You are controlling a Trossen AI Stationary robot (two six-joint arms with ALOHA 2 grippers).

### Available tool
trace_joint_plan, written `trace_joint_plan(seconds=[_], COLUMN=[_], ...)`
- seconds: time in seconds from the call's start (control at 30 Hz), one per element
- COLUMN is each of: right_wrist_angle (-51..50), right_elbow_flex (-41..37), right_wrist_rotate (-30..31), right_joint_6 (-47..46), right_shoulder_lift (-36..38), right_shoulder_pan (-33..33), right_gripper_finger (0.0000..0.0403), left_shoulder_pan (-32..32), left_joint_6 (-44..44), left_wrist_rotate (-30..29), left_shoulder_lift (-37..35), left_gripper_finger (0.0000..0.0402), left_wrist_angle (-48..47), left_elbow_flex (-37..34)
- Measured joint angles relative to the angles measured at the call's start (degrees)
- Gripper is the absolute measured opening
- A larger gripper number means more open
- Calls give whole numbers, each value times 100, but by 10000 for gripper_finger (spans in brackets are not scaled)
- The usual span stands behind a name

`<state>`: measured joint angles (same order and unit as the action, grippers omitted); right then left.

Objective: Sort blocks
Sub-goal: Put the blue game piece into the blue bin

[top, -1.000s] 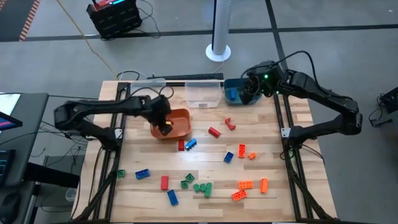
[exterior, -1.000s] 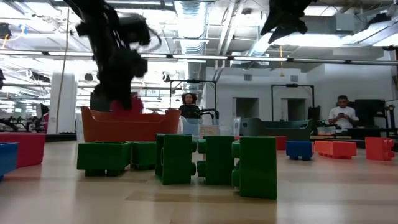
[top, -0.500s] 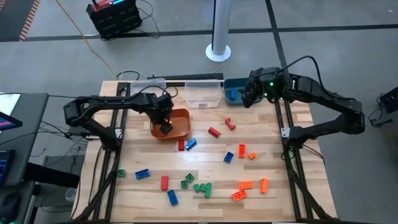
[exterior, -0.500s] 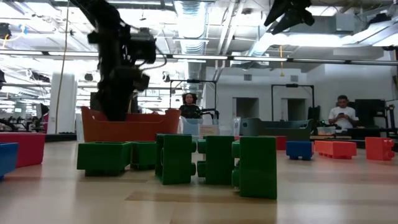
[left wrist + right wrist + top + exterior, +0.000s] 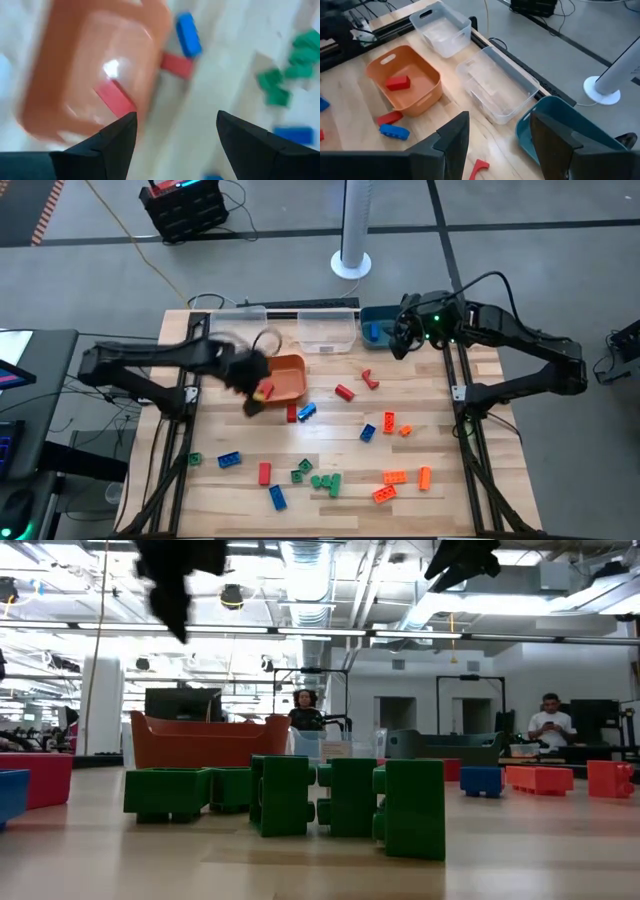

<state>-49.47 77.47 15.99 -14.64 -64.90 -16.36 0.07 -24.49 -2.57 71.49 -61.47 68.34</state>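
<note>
Sorting barely begun. Nearest, most blocks (image 5: 325,481) lie loose on the table (image 5: 480,510). Farther, one red block (image 5: 398,82) sits in the orange bin (image 5: 288,376); left tool (image 5: 250,398) beside it, fingers apart, empty. Right tool (image 5: 400,340), fingers apart, empty, hovers by the teal bin (image 5: 372,330).

Orange bin (image 5: 290,376), 2 clear bins (image 5: 327,330), teal bin (image 5: 376,326), white pole base (image 5: 351,264).

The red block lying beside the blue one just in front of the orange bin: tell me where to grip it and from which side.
Grip the red block across its two long sides, coming straight down. It lies flat with the blue block close on one side and the orange bin just behind, so a low sideways approach looks crowded. The left gripper, open nearby, seems best placed.
</note>
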Motion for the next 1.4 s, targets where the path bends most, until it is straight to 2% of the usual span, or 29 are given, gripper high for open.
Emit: trace_joint_plan(seconds=[0.13, 0.23, 0.37, 0.5, 0.77, 1.03, 1.4], right_wrist_angle=[2, 10, -5, -93, -109, -105, -107], right_elbow_flex=[0, 0, 0, 0, 0, 1, 2], right_wrist_rotate=[0, 1, 0, 0, -96, -125, -106], right_joint_6=[71, 277, 451, 555, 569, 388, -15], right_shoulder_lift=[-2, -4, -4, -4, -4, -4, -4], right_shoulder_pan=[2, 26, 26, 23, 24, 321, 585], right_gripper_finger=[214, 214, 214, 214, 214, 214, 214], left_shoulder_pan=[-1368, -2417, -3542, -4187, -4341, -4256, -4229], left_joint_6=[-1700, -2740, -3643, -4135, -4133, -4522, -4036], left_wrist_rotate=[-26, -68, -222, -216, -112, -13, 100], left_shoulder_lift=[-323, -303, 88, 677, 1316, 917, 685], left_gripper_finger=[265, 265, 265, 265, 265, 249, 235], left_wrist_angle=[-94, -113, -106, -205, -182, 461, 1305], left_elbow_flex=[-326, -487, -563, -586, -604, -1604, -2495])
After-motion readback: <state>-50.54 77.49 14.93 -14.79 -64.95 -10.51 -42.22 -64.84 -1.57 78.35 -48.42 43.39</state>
